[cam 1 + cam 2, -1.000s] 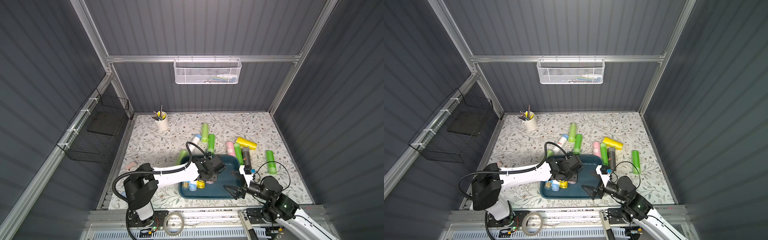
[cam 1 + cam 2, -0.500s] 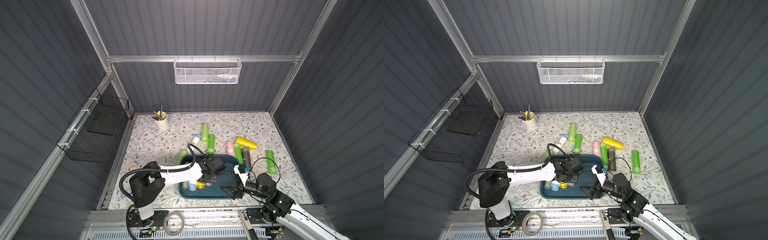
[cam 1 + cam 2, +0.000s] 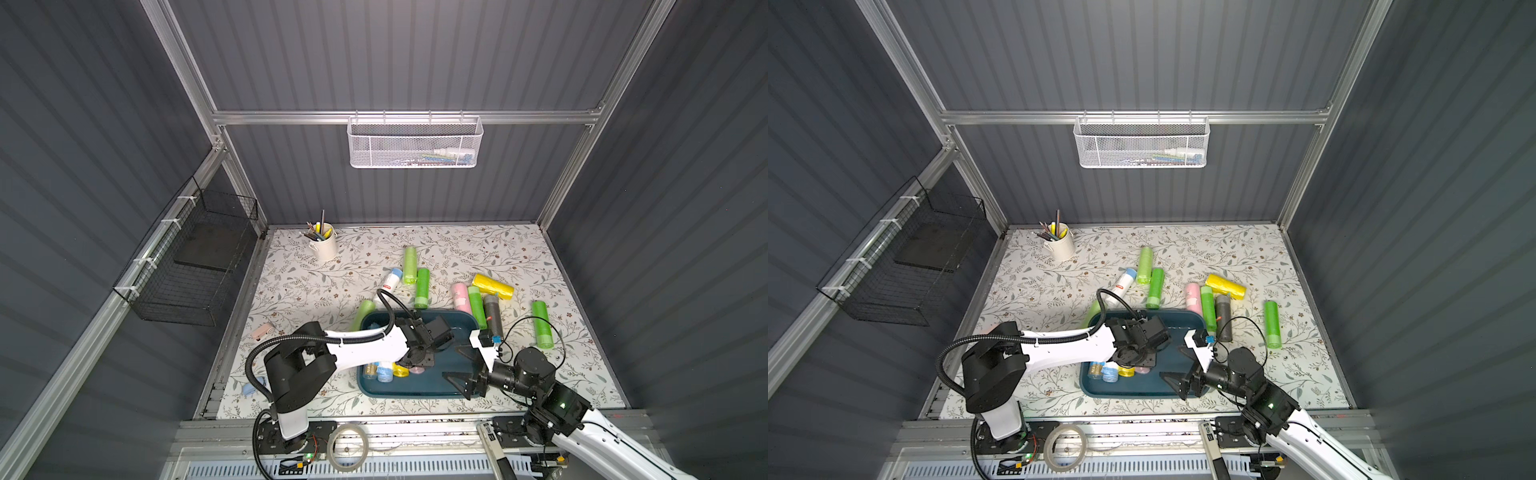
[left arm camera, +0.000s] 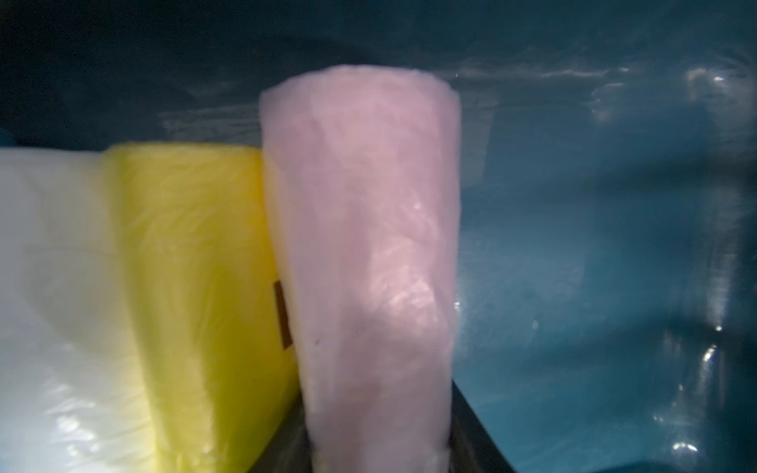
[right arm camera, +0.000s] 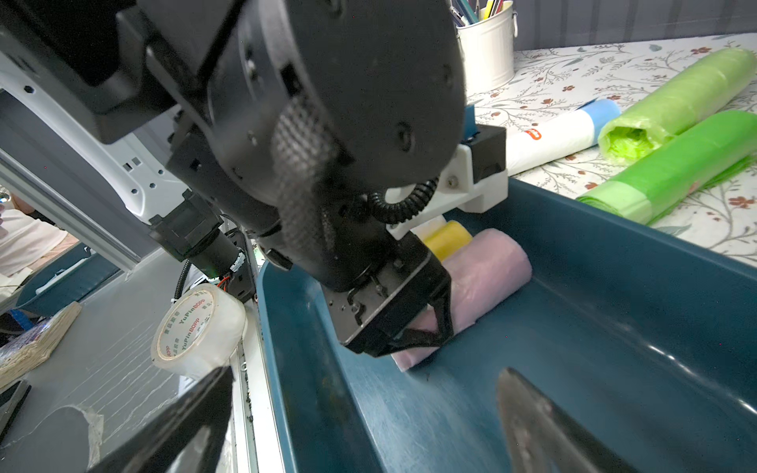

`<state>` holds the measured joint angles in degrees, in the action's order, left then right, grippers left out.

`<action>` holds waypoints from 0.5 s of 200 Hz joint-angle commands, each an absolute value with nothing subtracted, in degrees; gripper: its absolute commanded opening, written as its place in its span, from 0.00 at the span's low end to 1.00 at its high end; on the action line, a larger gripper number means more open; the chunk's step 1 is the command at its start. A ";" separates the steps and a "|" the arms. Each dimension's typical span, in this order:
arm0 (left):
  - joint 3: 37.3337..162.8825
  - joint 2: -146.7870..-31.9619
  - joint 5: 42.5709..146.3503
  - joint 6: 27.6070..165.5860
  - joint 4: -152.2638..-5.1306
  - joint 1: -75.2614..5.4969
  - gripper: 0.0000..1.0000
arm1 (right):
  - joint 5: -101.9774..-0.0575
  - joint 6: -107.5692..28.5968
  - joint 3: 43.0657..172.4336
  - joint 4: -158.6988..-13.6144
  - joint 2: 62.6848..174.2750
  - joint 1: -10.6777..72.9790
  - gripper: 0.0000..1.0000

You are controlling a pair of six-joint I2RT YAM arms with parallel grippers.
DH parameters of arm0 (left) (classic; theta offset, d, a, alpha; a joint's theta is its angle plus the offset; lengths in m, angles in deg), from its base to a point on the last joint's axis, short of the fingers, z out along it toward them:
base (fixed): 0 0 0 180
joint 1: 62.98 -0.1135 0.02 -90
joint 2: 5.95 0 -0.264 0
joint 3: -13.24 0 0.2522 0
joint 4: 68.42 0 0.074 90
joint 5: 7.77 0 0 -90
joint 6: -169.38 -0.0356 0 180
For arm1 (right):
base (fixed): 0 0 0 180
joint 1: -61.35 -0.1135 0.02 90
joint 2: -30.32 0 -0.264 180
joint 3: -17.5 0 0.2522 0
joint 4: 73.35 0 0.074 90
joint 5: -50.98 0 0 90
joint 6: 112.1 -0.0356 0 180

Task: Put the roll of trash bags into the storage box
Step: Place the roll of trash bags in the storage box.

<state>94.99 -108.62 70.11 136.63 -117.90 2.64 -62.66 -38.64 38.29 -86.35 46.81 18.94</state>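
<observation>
A pink roll of trash bags [image 4: 368, 245] lies on the floor of the dark teal storage box [image 5: 573, 327], pressed against a yellow roll [image 4: 196, 286]. My left gripper [image 5: 413, 340] is part open around the pink roll's near end [image 5: 487, 266]. In both top views the left gripper [image 3: 419, 361] [image 3: 1138, 361] covers most of that roll, at the box's front left. My right gripper [image 3: 455, 363] [image 5: 360, 426] stands wide open over the box's [image 3: 415, 392] right half, holding nothing.
A white roll [image 4: 53, 286] lies left of the yellow one in the box. Green [image 3: 422, 286] [image 3: 542, 324], yellow [image 3: 492, 286] and pink [image 3: 460, 297] rolls lie on the table behind and right of the box. A pencil cup [image 3: 324, 245] stands back left. Tape [image 3: 347, 446] lies in front.
My left gripper has come forward and down in the box with the pink roll, which now lies beside the yellow roll. The right gripper has shifted slightly, still open.
</observation>
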 commanded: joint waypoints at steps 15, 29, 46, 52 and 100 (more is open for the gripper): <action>95.08 -109.14 68.57 138.21 -121.04 2.23 0.43 | -63.11 -38.89 38.73 -85.66 46.40 19.07 0.99; 94.84 -109.21 68.38 138.33 -121.03 2.23 0.43 | -63.14 -38.89 38.73 -85.59 46.48 19.02 0.99; 94.68 -109.36 68.36 138.39 -121.07 2.21 0.43 | -63.17 -38.88 38.73 -85.52 46.53 19.05 0.99; 94.53 -109.34 68.38 138.44 -120.91 2.22 0.43 | -63.12 -38.89 38.73 -85.45 46.59 19.07 0.99; 94.11 -109.17 68.52 138.50 -120.23 2.23 0.45 | -63.25 -38.80 38.64 -85.26 46.84 19.03 0.99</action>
<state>94.97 -108.71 70.09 137.66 -117.71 2.60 -62.66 -38.64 38.29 -86.33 46.89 18.96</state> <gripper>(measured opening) 0.445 0.992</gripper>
